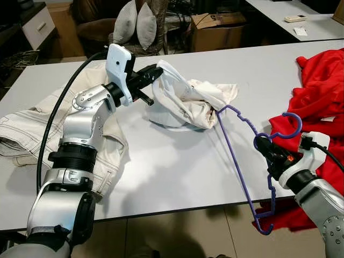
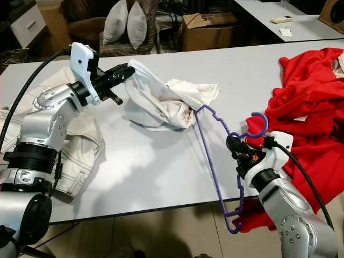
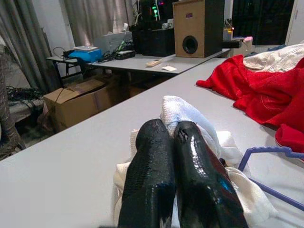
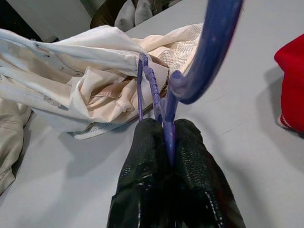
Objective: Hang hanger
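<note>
While both arms reach over the table, the parts read as follows.

Table [image 1: 177, 172]: pale grey top, carrying all the clothing.

Left gripper [image 1: 153, 74]: raised above the table's middle, its two black fingers pressed together on a fold of the white garment [image 1: 185, 102] and lifting that edge clear of the surface; the left wrist view shows the cloth pinched at the fingertips [image 3: 156, 137].

White garment: crumpled heap near the table's middle, one end drawn up toward the left gripper.

Right gripper [image 1: 264, 145]: near the table's front edge on the right, fingers clenched on the purple hanger [image 1: 236, 156] just below its hook.

Purple hanger: hook curling upward beside the red garment [image 1: 317, 91]; one shoulder end reaches into the white garment, the other hangs past the table's front edge.

Red garment: spread over the table's right side, behind the right gripper.

Beige trousers [image 1: 32, 129]: lying flat at the left, under the left arm.
</note>
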Robot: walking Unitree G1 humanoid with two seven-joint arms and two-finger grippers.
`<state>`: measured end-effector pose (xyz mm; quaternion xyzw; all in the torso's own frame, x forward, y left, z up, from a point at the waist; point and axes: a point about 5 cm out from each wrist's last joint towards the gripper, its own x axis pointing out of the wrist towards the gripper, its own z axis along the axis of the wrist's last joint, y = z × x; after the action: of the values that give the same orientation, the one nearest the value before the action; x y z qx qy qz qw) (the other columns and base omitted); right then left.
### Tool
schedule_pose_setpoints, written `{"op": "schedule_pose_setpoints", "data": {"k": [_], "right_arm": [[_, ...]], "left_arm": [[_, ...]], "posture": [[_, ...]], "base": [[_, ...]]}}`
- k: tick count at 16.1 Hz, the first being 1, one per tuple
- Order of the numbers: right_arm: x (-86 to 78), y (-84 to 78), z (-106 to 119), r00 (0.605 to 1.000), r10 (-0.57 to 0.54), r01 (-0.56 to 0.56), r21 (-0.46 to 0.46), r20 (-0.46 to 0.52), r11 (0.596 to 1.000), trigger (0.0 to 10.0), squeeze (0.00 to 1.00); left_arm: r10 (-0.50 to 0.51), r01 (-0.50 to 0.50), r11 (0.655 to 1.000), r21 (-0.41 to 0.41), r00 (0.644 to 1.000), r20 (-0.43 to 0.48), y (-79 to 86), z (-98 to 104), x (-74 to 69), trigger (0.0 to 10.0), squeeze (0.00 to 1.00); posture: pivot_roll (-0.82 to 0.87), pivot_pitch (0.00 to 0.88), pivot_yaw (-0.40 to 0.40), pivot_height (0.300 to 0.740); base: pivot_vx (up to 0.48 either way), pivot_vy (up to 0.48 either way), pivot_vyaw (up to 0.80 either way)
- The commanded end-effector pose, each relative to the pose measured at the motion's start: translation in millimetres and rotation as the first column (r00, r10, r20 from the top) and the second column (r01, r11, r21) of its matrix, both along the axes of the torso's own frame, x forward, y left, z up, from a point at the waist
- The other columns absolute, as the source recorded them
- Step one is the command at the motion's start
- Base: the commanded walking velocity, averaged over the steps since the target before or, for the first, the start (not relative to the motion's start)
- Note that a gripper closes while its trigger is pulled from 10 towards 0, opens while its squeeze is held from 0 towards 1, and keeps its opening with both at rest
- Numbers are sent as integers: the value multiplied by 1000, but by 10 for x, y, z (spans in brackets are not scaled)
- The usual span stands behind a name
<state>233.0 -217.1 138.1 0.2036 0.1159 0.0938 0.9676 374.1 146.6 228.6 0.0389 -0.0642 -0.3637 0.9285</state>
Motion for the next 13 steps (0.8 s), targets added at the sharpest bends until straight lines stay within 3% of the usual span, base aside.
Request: {"op": "schedule_pose_setpoints", "data": {"k": [1, 8, 9, 10, 13], "right_arm": [[8, -8, 16, 1000, -9, 9, -7, -4, 1000, 10000, 0], [8, -8, 16, 1000, -9, 9, -7, -4, 1000, 10000, 0], [128, 200, 264, 979, 149, -152, 8, 141, 988, 10000, 0], [164, 263, 340, 963, 196, -201, 7, 186, 980, 10000, 0], [127, 373, 386, 922, 332, -336, -17, 199, 942, 10000, 0]], "left_arm": [[11, -11, 1000, 14, 999, 35, 22, 96, 0, 0, 0], [11, -11, 1000, 14, 999, 35, 22, 96, 0, 0, 0], [-22, 23, 999, 29, 999, -23, -115, -69, -126, 0, 0], [-32, 33, 999, 36, 999, -37, -152, -116, -156, 0, 0], [-19, 22, 996, 81, 999, -37, -179, -202, -165, 0, 0]], "posture": [[-58, 0, 68, 740], [-58, 0, 68, 740], [-36, 0, 45, 740], [-34, 0, 38, 740], [-33, 0, 33, 740]], "base": [[0, 0, 0], [0, 0, 0], [0, 0, 0], [0, 0, 0], [0, 0, 0]]}}
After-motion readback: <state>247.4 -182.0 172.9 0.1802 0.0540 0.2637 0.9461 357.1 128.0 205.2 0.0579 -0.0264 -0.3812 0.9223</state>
